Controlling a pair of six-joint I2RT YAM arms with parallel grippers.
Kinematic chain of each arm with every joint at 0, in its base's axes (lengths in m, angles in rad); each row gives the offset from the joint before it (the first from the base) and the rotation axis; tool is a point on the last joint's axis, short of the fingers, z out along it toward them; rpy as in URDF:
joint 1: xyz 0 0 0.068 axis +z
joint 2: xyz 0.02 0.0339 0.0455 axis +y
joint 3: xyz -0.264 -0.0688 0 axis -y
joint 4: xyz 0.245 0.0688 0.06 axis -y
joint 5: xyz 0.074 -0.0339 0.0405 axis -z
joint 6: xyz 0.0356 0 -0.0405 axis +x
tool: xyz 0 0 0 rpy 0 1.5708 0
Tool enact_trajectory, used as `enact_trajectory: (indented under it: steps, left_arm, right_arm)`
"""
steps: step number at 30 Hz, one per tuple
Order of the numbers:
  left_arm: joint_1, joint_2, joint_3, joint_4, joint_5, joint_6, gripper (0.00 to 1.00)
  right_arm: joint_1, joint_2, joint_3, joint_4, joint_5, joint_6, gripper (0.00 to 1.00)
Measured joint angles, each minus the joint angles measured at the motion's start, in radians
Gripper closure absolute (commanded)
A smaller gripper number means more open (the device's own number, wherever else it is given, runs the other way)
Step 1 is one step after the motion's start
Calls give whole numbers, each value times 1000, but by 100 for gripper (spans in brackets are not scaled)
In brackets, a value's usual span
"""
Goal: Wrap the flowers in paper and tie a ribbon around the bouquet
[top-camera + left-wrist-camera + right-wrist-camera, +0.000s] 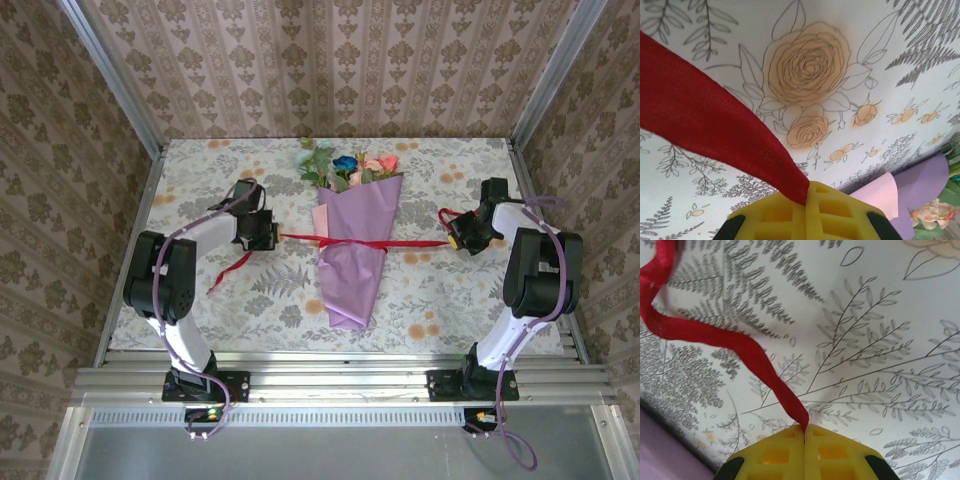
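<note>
The bouquet [350,265] lies in the middle of the counter [190,170]. It is a lilac cone with its narrow tip toward the arms, and the flowers [350,168] show out of the wide far end. The red ribbon [400,243] crosses the cone at its middle and is stretched to both sides. The left claw [268,238] is clenched on its left part, the right claw [455,240] on its right part. A loose red tail lies on the counter beside the left arm
</note>
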Motion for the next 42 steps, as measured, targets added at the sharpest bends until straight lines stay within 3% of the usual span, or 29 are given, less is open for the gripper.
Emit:
enact_trajectory:
  steps: [5,8,11,17,22,33,40,42]
  left_arm:
    - [-28,2,-5,-7,11,8,68]
    - [-35,3,-3,-31,13,14,56]
    - [-44,3,10,-75,12,13,50]
    - [-127,5,47,-93,18,-34,48]
    - [-211,62,106,-80,37,-83,49]
    - [-219,193,188,-82,36,-117,62]
    - [-219,212,214,-69,18,-134,96]
    - [-221,212,214,-67,8,-137,100]
  right_arm:
    - [-2,22,0,0,-2,-14,100]
    - [-2,23,0,0,-2,-24,100]
    - [-2,23,-2,2,-2,-27,100]
    - [-2,23,-24,9,-3,-28,100]
    - [-2,23,-27,10,-5,-28,100]
    - [-2,23,-30,11,-14,-28,100]
    - [-2,23,-33,11,-18,-28,100]
    - [-2,23,-33,11,-18,-28,100]
